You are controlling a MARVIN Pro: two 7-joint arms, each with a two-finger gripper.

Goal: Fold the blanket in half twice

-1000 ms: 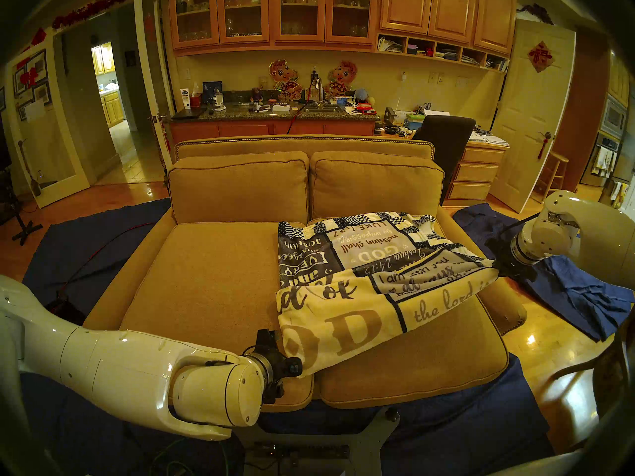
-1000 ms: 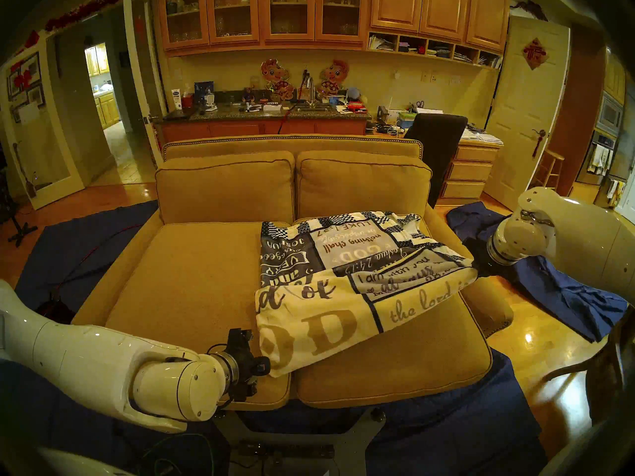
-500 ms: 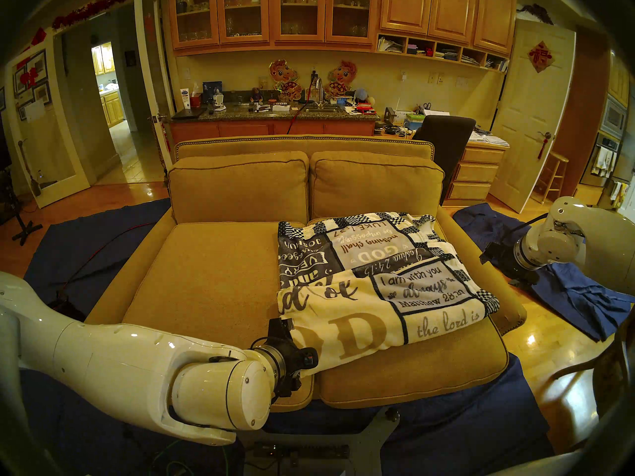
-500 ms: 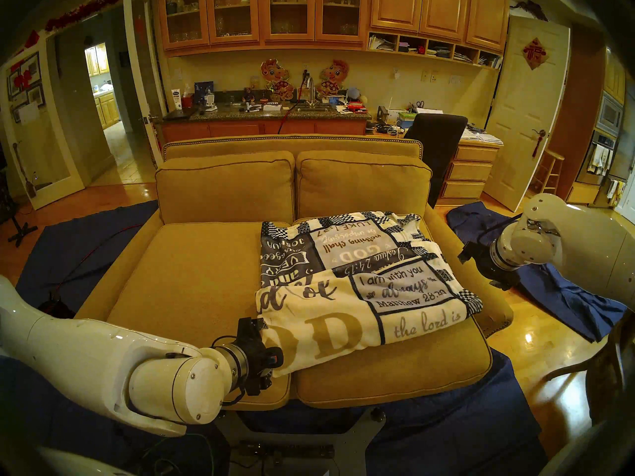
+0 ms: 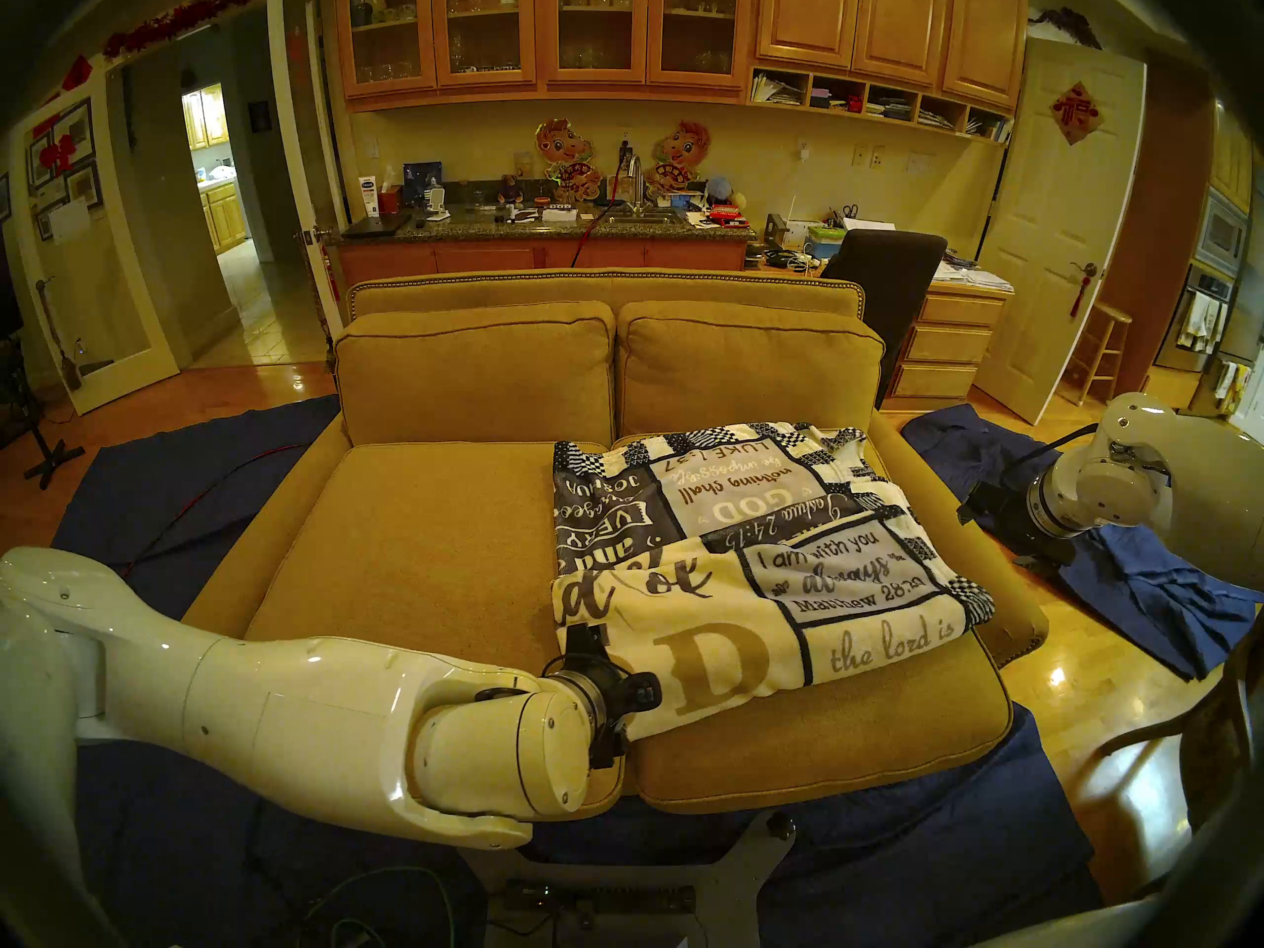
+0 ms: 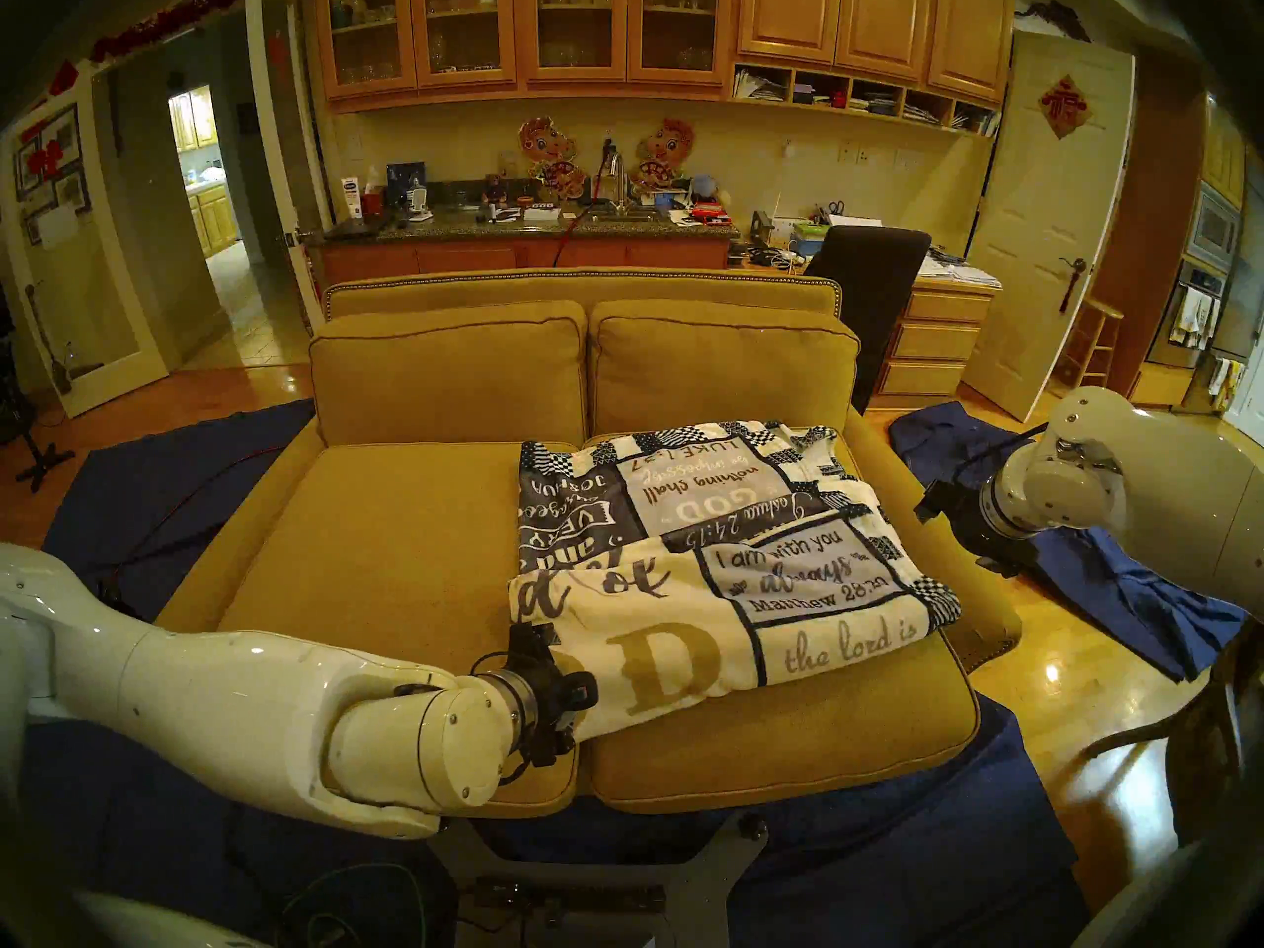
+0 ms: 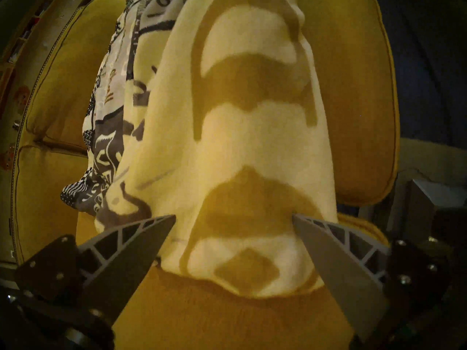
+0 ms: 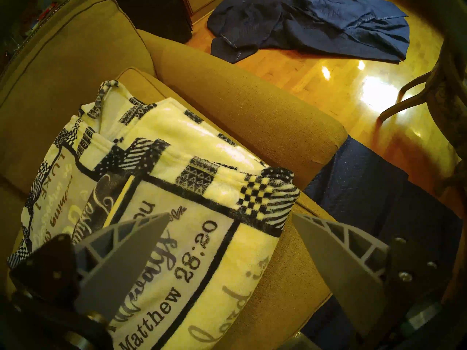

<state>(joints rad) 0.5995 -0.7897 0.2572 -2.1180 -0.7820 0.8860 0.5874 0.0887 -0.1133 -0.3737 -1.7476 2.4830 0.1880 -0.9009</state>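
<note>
the left end effector [image 7: 233, 219] is held spread over the near-left corner of the blanket [image 5: 752, 584], gripping nothing. the blanket is lain folded on the sofa's [image 5: 424, 557] right seat cushion, its upper layer skewed, so corners are best squared before withdrawal. the right end effector [image 8: 230, 219] is spread and empty beyond the armrest.

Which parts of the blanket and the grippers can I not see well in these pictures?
- Blanket, lower layers: hidden under the top fold in the head views.
- Blanket's near-left corner: covered by the left gripper in the head views; blurred in the left wrist view.
- Right gripper: dark in the head views; only the right wrist view shows the open jaws.
</note>
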